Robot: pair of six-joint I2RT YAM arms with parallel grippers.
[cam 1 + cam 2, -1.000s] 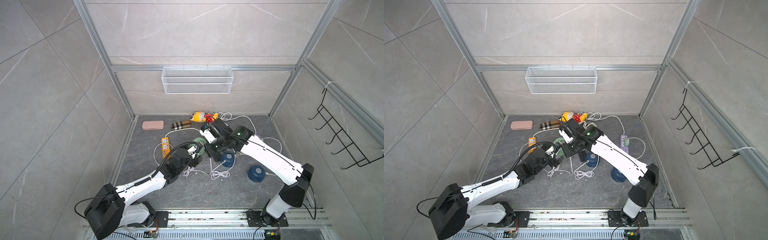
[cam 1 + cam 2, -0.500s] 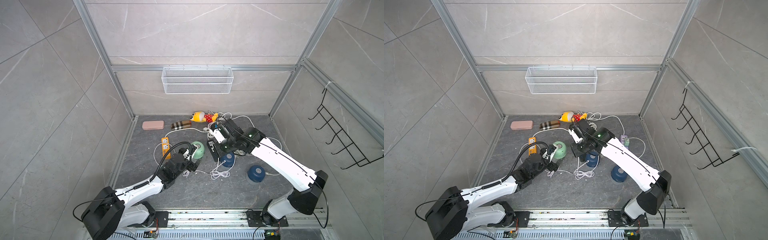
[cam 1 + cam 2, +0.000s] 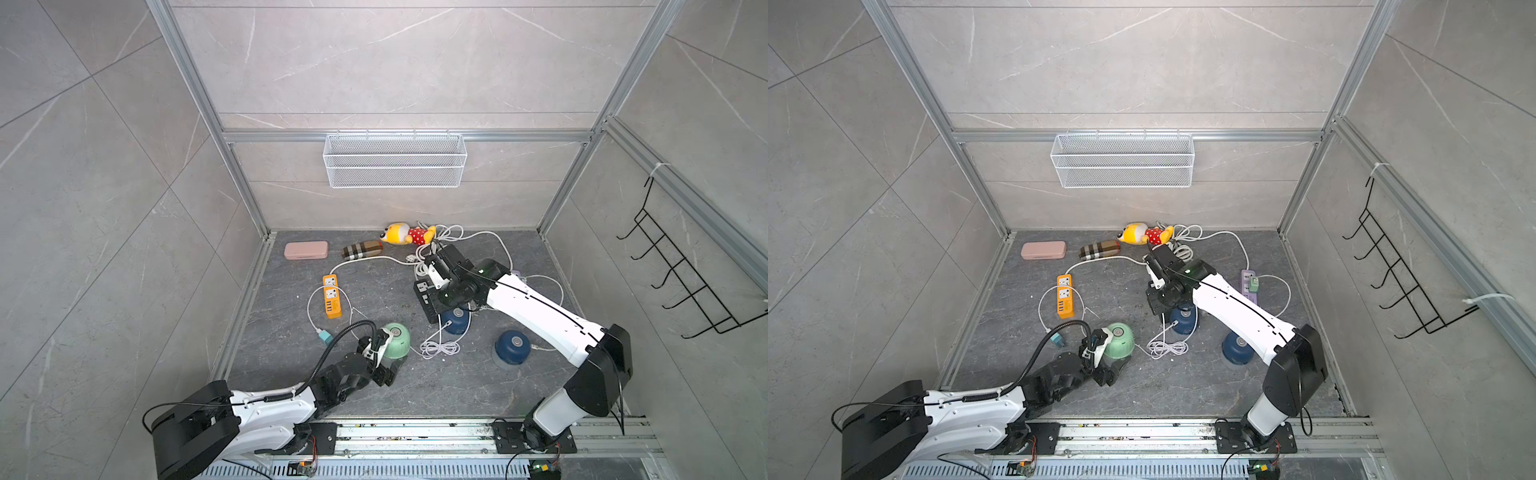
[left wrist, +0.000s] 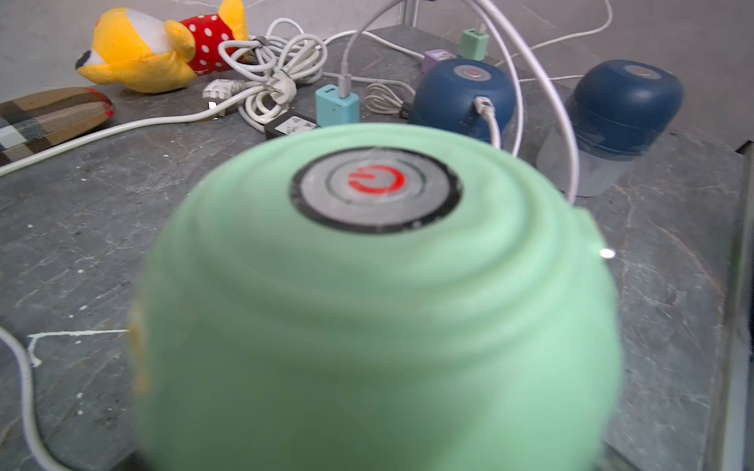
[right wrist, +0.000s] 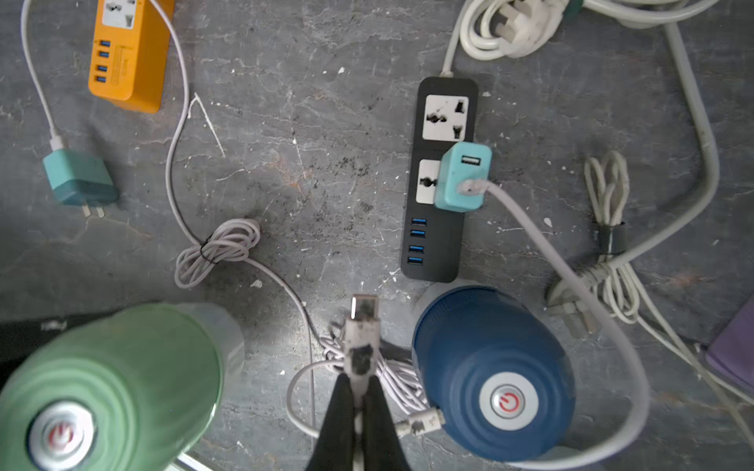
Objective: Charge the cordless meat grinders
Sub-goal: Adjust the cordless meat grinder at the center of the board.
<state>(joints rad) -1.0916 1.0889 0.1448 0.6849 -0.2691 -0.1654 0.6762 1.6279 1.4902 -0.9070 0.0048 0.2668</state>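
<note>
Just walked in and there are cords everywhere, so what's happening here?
Two robot arms are setting small grinders up to charge. The left claw grips the green grinder. The right claw pinches a white cable's plug, not yet in any grinder. Beside it, a blue grinder is already wired to a teal adapter in the black strip.

The mint green grinder [image 3: 397, 340] is held just above the worktop at front left, silver button up, seemingly a little tilted. The middle dark blue grinder [image 3: 456, 321] stands upright, a white cable [image 4: 485, 108] plugged into its side. The outer dark blue grinder [image 3: 513, 344] stands upright nearby, apart.
</note>
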